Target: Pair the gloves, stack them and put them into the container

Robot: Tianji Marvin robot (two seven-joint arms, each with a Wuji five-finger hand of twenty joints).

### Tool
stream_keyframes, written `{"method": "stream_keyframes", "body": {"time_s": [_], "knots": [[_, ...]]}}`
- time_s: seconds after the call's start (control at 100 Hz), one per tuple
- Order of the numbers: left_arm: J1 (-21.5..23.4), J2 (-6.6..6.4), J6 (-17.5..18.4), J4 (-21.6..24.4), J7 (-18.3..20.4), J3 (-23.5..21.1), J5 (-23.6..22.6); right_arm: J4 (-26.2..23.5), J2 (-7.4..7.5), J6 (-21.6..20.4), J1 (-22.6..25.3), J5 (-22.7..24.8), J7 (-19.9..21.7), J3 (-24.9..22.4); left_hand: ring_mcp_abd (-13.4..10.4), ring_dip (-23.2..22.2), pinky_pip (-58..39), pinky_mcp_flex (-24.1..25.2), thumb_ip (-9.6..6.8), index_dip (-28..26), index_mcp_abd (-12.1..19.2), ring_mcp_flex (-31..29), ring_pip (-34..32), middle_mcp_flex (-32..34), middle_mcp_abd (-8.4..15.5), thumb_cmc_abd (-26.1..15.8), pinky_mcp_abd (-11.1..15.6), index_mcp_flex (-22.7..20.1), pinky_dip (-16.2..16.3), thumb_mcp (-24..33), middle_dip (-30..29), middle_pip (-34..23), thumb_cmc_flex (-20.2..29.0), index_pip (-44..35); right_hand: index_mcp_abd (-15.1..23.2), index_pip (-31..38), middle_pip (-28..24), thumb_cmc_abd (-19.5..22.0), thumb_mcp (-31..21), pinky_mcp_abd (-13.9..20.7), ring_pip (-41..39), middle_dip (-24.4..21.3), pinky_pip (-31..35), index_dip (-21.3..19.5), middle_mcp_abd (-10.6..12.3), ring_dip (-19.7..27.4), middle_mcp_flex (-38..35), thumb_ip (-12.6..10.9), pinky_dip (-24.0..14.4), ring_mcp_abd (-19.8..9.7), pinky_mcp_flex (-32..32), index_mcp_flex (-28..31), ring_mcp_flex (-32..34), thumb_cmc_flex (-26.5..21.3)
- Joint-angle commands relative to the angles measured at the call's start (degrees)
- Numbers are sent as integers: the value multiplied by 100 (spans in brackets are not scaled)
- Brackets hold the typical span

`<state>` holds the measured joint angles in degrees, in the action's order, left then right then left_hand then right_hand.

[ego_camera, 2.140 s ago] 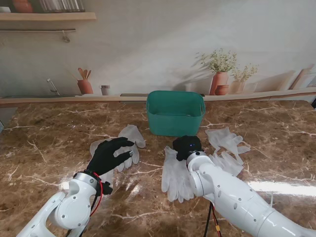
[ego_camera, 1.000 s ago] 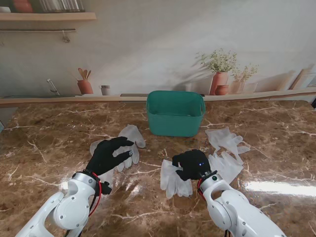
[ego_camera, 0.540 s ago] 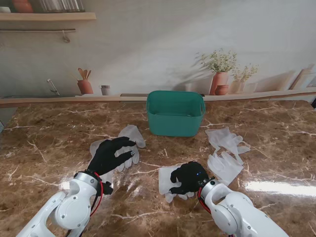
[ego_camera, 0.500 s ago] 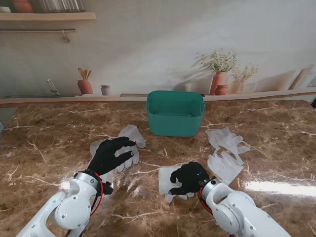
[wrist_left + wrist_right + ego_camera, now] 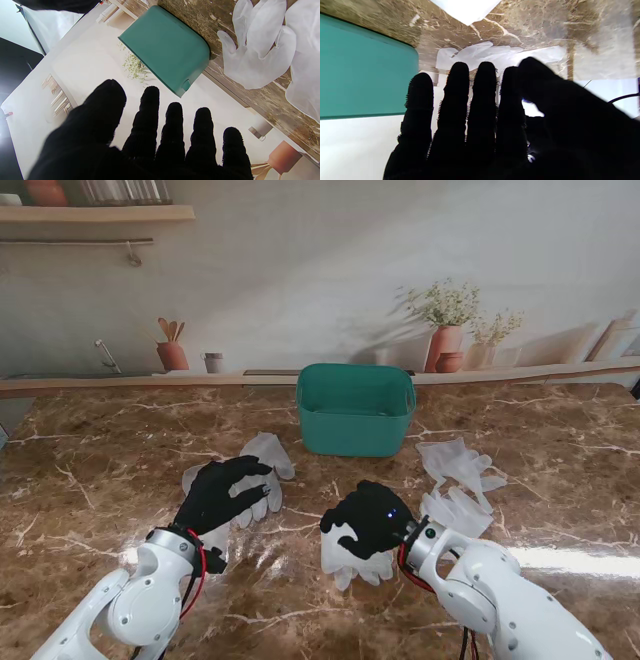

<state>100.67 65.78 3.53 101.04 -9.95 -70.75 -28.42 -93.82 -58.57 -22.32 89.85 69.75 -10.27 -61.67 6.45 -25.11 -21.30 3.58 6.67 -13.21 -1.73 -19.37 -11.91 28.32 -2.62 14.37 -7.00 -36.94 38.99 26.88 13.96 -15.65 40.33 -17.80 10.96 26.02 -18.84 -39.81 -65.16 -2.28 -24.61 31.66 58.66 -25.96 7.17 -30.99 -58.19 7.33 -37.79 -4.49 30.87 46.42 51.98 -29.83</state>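
The brown marble table (image 5: pixel 90 470) has thin see-through white gloves lying on it in a few spots.

On the left, the left hand in a black glove (image 5: pixel 222 492) is over a pair of white gloves (image 5: pixel 262 465). Its fingers (image 5: pixel 149 117) are spread apart and it holds nothing. In the stand view the hand covers part of these gloves, and I cannot tell if it touches them. The left wrist view shows the white gloves (image 5: pixel 260 50) flat on the table, farther out than the fingertips.

In the middle, at the far side of the table, stands the green plastic box (image 5: pixel 355 408). Its top is open. I cannot see any gloves inside it.

Nearer to me than the box is the right hand in a black glove (image 5: pixel 365 520). A crumpled white glove (image 5: pixel 350 558) sticks out from under it on the side nearer to me. In the right wrist view its four fingers (image 5: pixel 460 100) are straight and close together, and the thumb is out to the side, its tip reaching only the nearest finger. I cannot tell for sure if it is gripping the glove.

On the right, two more white gloves (image 5: pixel 458 470) lie flat, just beside the right hand, one partly over the other.
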Motion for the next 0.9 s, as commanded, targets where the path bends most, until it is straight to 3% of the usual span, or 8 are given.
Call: {"method": "stream_keyframes", "body": {"time_s": [0.0, 0.04, 0.09, 0.16, 0.36, 0.58, 0.77, 0.89], "knots": [[77, -7, 14, 55, -28, -29, -32, 28, 28, -82, -247, 26, 277, 83, -309, 75, 200, 112, -171, 2, 128, 114, 160, 7, 129, -207, 30, -104, 91, -165, -78, 123, 134, -42, 34, -202, 132, -317, -818, 111, 256, -43, -250, -120, 155, 199, 181, 229, 197, -183, -21, -218, 82, -403], [96, -8, 16, 66, -33, -50, -46, 168, 47, -140, -420, 121, 154, 268, -316, 75, 201, 110, -171, 2, 139, 111, 159, 10, 145, -208, 31, -99, 93, -165, -78, 122, 131, -40, 143, -318, 186, -374, -1029, 185, 400, -302, -396, -72, 233, 258, 265, 33, 253, -257, -23, -283, 50, -690], [116, -9, 17, 74, -37, -76, -58, 398, 76, -188, -683, 260, -107, 548, -300, 74, 201, 107, -172, 2, 124, 104, 155, 19, 134, -201, 27, -106, 97, -159, -78, 121, 139, -42, 219, -409, 219, -458, -1230, 262, 643, -561, -595, 12, 292, 388, 445, -50, 325, -343, -81, -382, -53, -967], [134, -12, 13, 81, -22, -106, -57, 640, 114, -260, -978, 321, -141, 865, -303, 76, 208, 112, -171, 3, 135, 112, 158, 17, 141, -206, 34, -106, 97, -159, -80, 127, 134, -39, 196, -599, 401, -597, -1335, 340, 958, -762, -897, 171, 251, 636, 855, -82, 422, -369, -284, -638, -394, -1137], [167, -17, 17, 103, -5, -149, -66, 1193, 168, -349, -1596, 300, -230, 1582, -316, 78, 210, 108, -170, 3, 139, 107, 158, 23, 164, -203, 40, -104, 105, -149, -81, 129, 129, -39, 70, -1018, 826, -884, -1349, 289, 1601, -1347, -1461, 542, 137, 1318, 1891, -56, 557, -468, -772, -1353, -1215, -890], [193, -14, -15, 133, -7, -158, -52, 1510, 265, -374, -2026, 416, -90, 2095, -316, 78, 214, 104, -167, 1, 144, 97, 159, 44, 177, -202, 25, -114, 109, -136, -82, 129, 121, -44, 101, -1300, 810, -879, -1038, 199, 1768, -1849, -1731, 693, 82, 1797, 2616, -27, 552, -535, -1118, -1699, -1881, -758], [188, -17, -36, 142, 19, -157, -31, 1720, 332, -359, -2313, 436, 80, 2467, -312, 80, 220, 106, -164, 1, 139, 98, 163, 35, 175, -207, 29, -123, 109, -132, -85, 137, 118, -46, 221, -1309, 727, -946, -939, 173, 1710, -1971, -1787, 653, 2, 1836, 2915, 4, 518, -470, -1279, -1625, -2179, -703], [181, -24, -39, 145, 56, -166, -37, 1842, 367, -338, -2453, 449, 107, 2665, -310, 82, 225, 109, -164, 2, 146, 100, 166, 27, 172, -217, 26, -115, 108, -136, -87, 141, 124, -42, 410, -635, 547, -1024, -935, 203, 1451, -1919, -1791, 102, -200, 1670, 3406, 24, 356, -273, -1503, -1096, -2818, -669]]}}
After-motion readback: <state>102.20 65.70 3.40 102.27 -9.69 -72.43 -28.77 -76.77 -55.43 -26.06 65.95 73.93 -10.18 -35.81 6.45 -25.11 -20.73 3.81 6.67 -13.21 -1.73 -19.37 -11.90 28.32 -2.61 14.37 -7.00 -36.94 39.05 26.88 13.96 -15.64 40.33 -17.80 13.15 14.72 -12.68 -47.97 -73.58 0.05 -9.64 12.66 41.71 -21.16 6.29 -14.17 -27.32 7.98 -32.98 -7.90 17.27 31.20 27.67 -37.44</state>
